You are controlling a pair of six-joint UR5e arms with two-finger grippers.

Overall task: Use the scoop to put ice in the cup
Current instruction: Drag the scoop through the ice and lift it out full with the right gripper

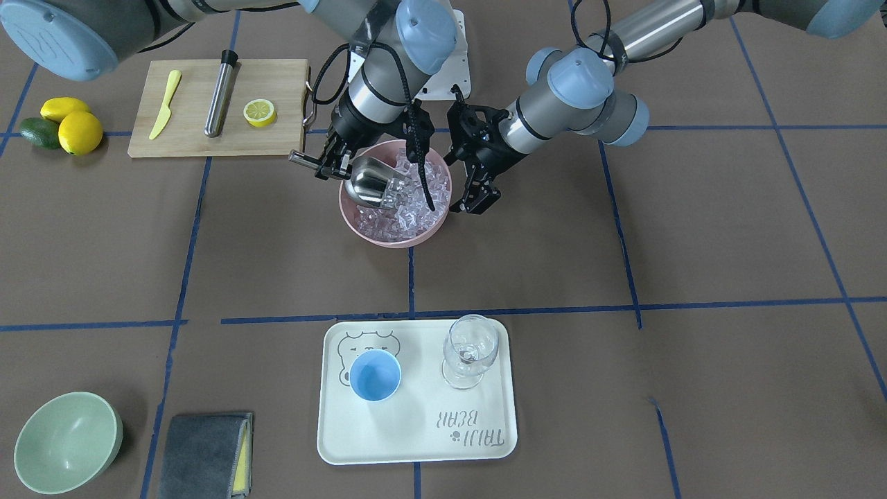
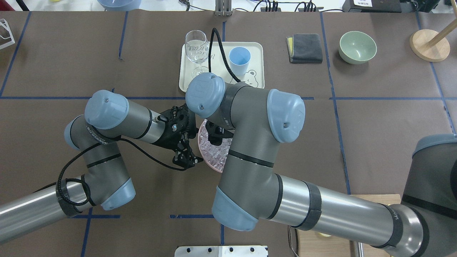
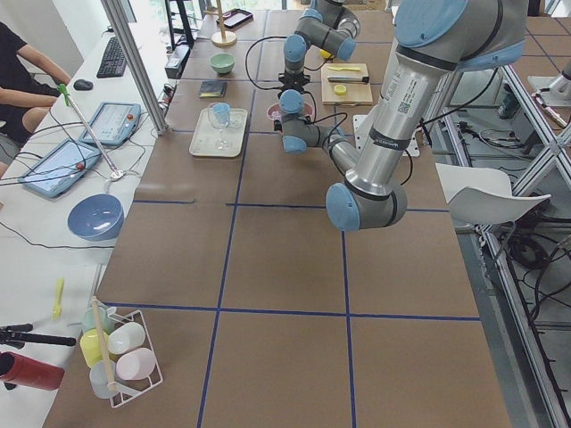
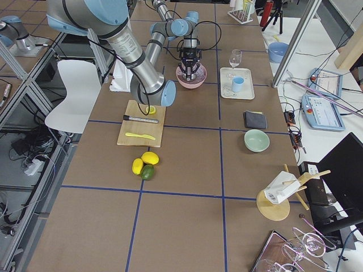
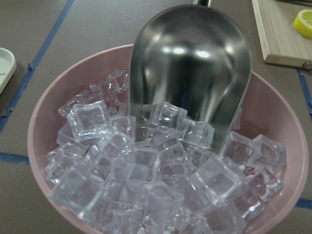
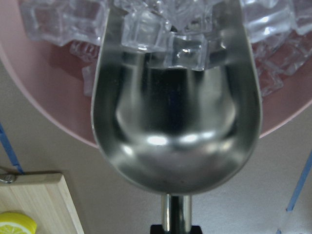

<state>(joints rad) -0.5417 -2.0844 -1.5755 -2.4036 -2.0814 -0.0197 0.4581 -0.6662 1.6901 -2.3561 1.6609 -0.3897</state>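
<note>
In the front-facing view, two lemons (image 1: 73, 123) and an avocado (image 1: 38, 132) lie at the far left. Beside them is a wooden cutting board (image 1: 284, 80) carrying a yellow knife (image 1: 165, 104), a steel cylinder (image 1: 220, 93) with a black cap, and a lemon half (image 1: 259, 112). On the near side, a pale-green bowl (image 1: 68, 442) sits next to a folded grey cloth (image 1: 206, 454). Farther right, a cream tray (image 1: 485, 430) holds the cup (image 1: 375, 375), upright, and to its right a clear wine glass (image 1: 470, 350). The cup stands well apart from the pink bowl (image 1: 388, 239). Only bare desk lies between that bowl and the tray.

The desk (image 1: 693, 242) is covered in brown paper crossed by blue tape lines. In the left side view a white side table (image 3: 53, 223) runs along its edge with tablets, a keyboard and a blue bowl, and a seated person's arm shows at the corner.

The right gripper (image 1: 324, 163) is clamped on the thin handle of the scoop (image 1: 371, 184). The scoop tilts down into the pink bowl, its mouth pushed into the ice (image 1: 409, 215), and a few cubes lie at its lip. The ice fills the bowl. The left gripper (image 1: 477, 197) hangs just beside the bowl's rim on the other side, jaws apart, holding nothing. Whether it touches the rim cannot be told.
</note>
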